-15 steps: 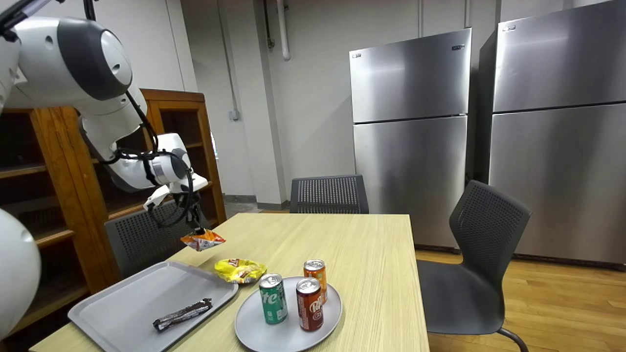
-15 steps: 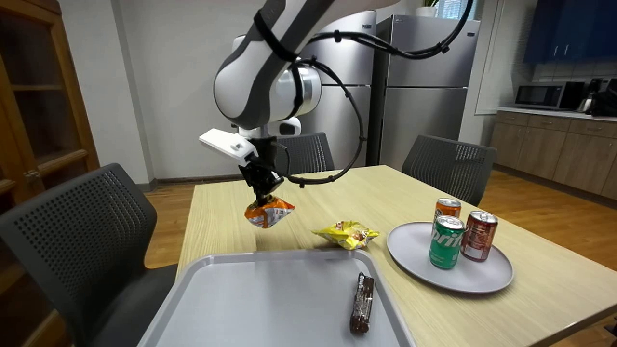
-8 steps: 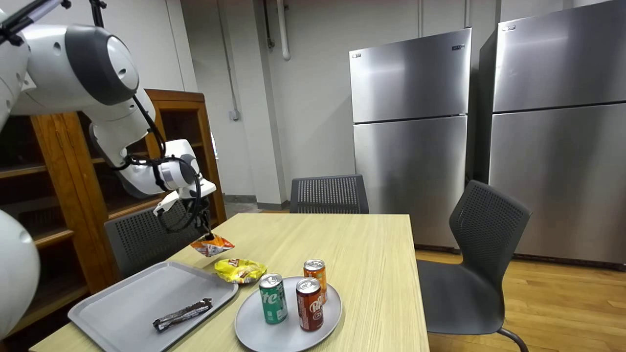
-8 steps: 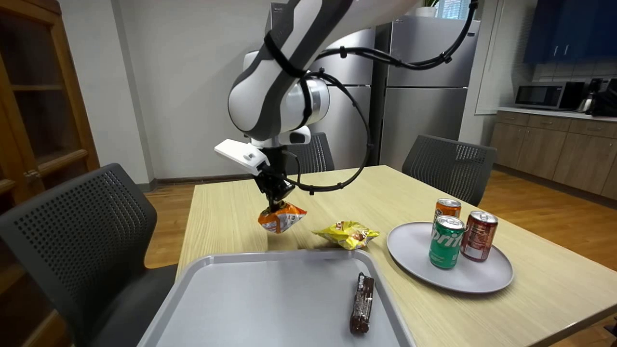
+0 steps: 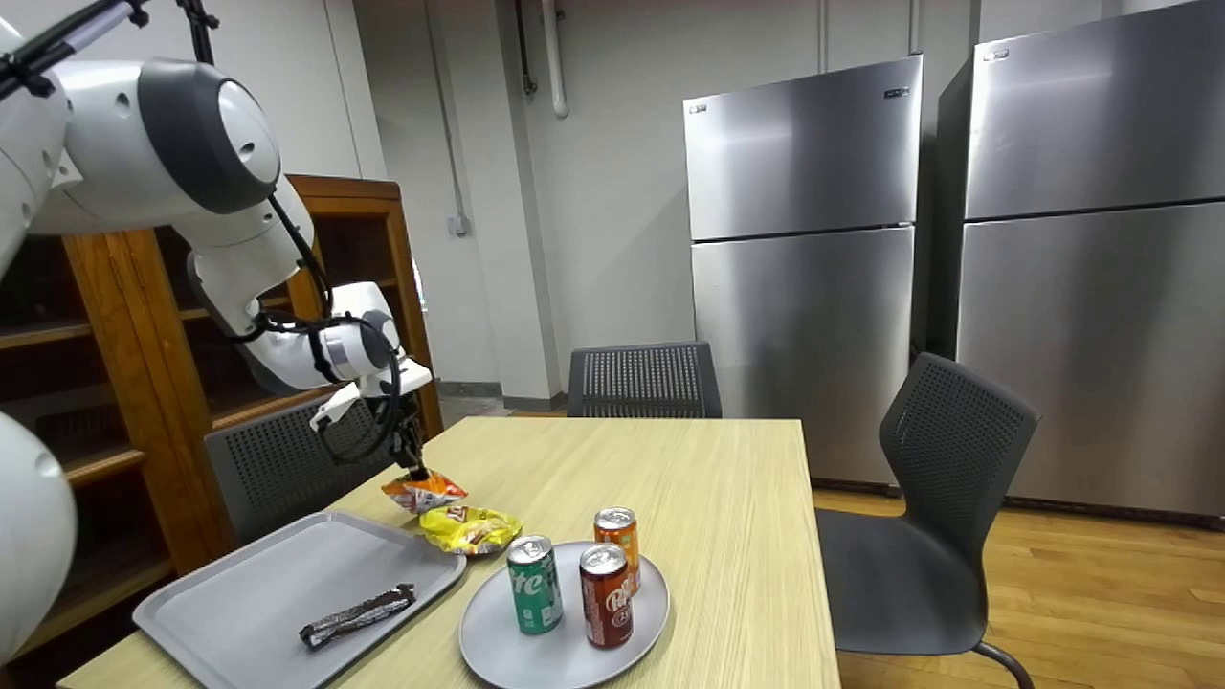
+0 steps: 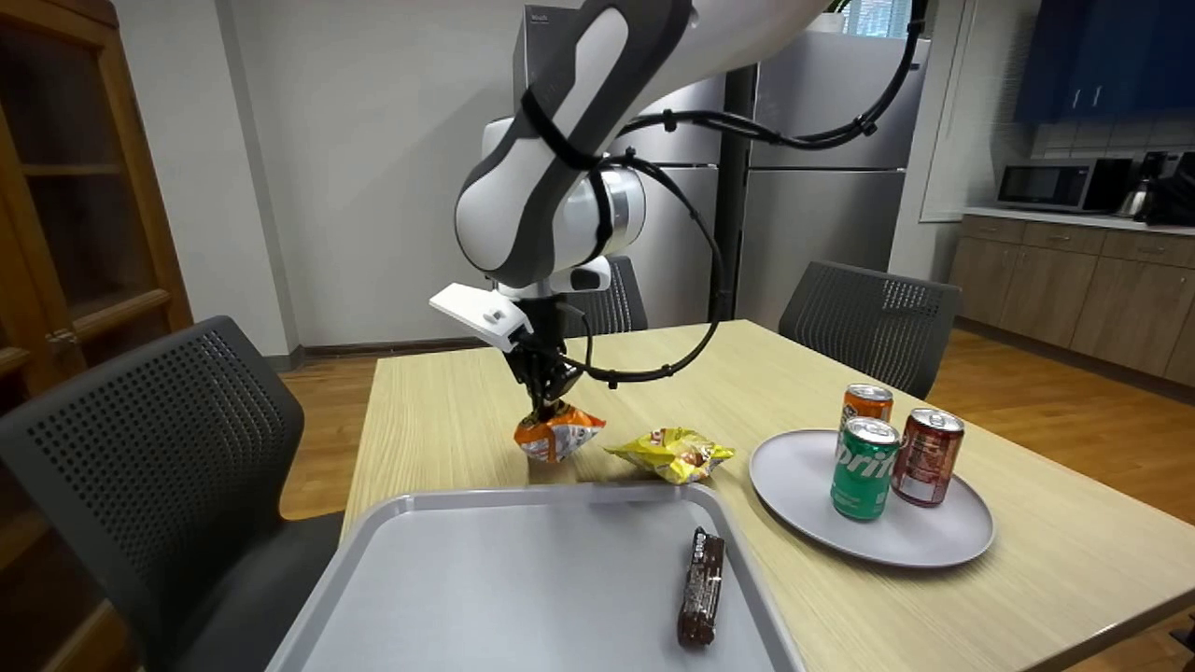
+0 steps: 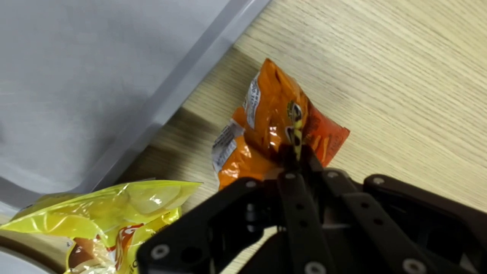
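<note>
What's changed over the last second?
The gripper has moved down and toward the yellow bag, carrying the orange bag, which is still pinched in it. No new grasp, no visible release. Can't tell whether the orange bag touches the table. Unmoved: yellow bag, tray, wrapped bar, plate, green can, orange can, dark red can.

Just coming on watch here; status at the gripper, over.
Gripper pinching orange bag. Held low; contact with table unclear. Close alongside: yellow bag, gray tray.
</note>
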Tool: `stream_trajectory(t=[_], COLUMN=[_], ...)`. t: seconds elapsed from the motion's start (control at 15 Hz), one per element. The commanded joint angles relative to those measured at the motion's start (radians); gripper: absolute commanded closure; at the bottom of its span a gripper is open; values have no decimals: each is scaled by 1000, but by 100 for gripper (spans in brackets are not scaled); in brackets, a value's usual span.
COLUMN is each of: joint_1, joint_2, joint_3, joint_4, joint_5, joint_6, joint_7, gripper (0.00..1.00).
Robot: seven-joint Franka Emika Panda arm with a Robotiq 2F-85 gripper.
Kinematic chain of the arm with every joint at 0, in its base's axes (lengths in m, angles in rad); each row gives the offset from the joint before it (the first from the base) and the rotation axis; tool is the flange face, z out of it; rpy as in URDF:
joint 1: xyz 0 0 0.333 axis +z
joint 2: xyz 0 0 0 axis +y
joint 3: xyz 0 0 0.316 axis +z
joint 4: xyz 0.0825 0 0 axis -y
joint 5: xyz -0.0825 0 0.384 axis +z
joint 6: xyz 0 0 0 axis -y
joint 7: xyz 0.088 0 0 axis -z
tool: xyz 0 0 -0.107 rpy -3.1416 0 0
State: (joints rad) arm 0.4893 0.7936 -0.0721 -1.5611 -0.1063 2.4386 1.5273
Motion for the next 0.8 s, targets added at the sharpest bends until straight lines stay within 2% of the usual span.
stream_trajectory(t=[0.0, 0.53, 0.73], joint_1=[0, 16, 10], joint_2=[-6, -94, -140], joint_3=[8, 51, 77], joint_4=[18, -78, -137], joint_5=[-11, -14, -6], joint_6=[-29, 10, 22], joint_7=[29, -2, -18], gripper=[58, 0, 0])
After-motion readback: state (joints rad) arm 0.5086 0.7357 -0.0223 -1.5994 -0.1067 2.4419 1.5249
